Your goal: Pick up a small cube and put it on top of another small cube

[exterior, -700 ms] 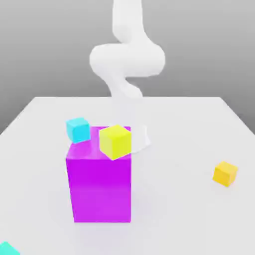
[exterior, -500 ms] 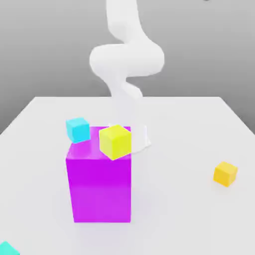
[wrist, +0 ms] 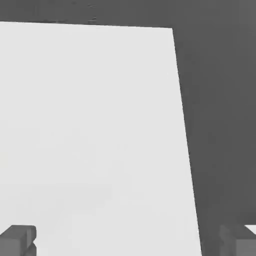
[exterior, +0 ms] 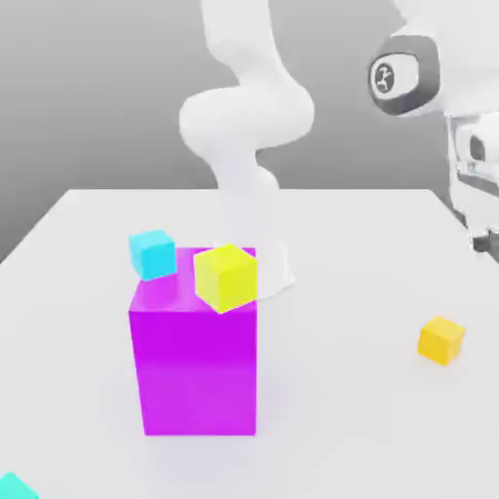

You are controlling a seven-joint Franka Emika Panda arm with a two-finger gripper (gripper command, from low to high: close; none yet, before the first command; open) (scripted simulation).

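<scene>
Arm: the hand (exterior: 468, 146) has been brought into the exterior view at its right edge, high above the table (exterior: 351, 224); moments earlier only the white arm column was seen behind the blocks.
Gripper: released. In the hand view the gripper (wrist: 130, 240) is shown with its two fingertips (wrist: 17, 239) set wide apart, nothing between them, only bare table beneath.
Small cube: the amber cube (exterior: 441, 340) is left untouched on the table at the exterior view's right, well apart from the other blocks and below the hand.
Other blocks: a lemon-yellow cube (exterior: 225, 277) is seen at the top front corner of the tall magenta block (exterior: 195, 356) (whether it rests on it or hangs just in front cannot be told from this angle); a cyan cube (exterior: 152, 253) sits just behind; another cyan cube (exterior: 15, 487) is cut by the bottom corner.
Meaning: the approach is judged to be under way; no grasp has been made, and a descent over the amber cube is still needed.
</scene>
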